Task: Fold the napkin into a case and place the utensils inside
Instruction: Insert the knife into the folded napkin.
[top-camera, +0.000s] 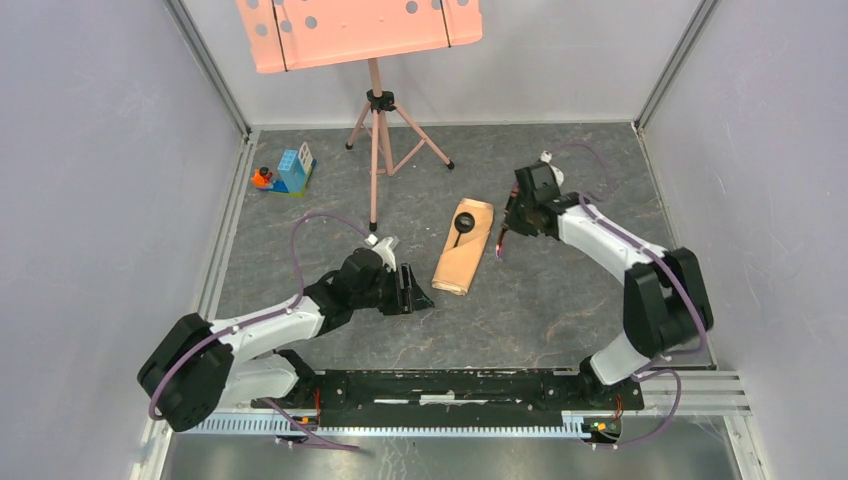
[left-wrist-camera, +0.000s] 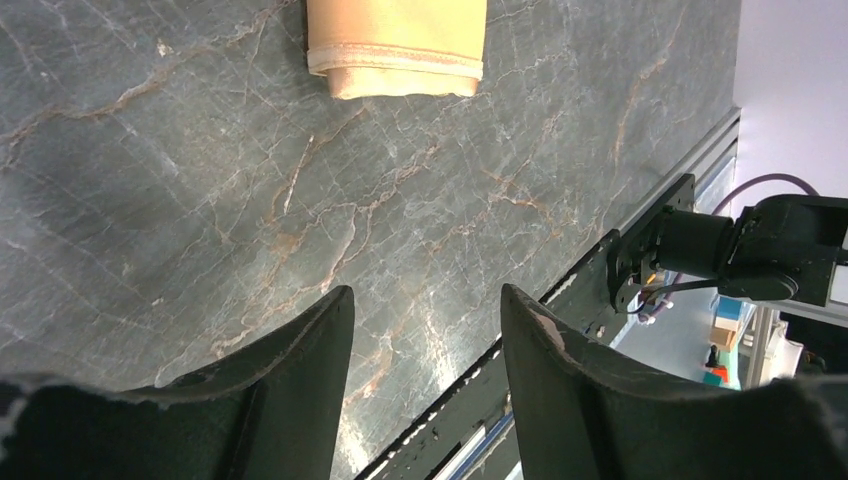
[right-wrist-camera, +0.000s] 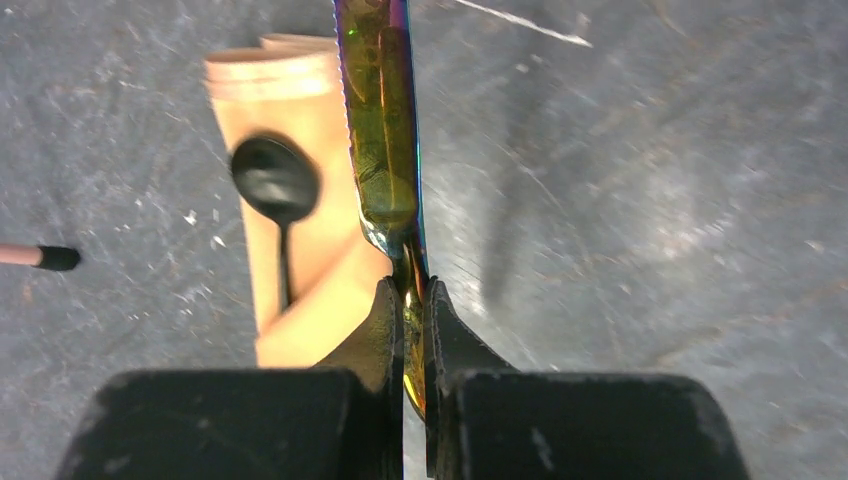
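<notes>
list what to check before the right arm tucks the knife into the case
1. Knife clamped in right end effector: ok.
2. Case lying flat on the table: ok.
3. Spoon handle tucked in the case: ok.
4. Knife over the pocket mouth: not ok, it hangs beside the case.
5. Left end effector open, empty, clear of the case: ok.
6. Room left beside the spoon: cannot tell.

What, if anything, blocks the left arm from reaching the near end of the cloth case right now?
Probably nothing, so yes. The left claw stands open, facing the near end of the case with only table between them. The right claw, shut on a knife, is at the far end.
</notes>
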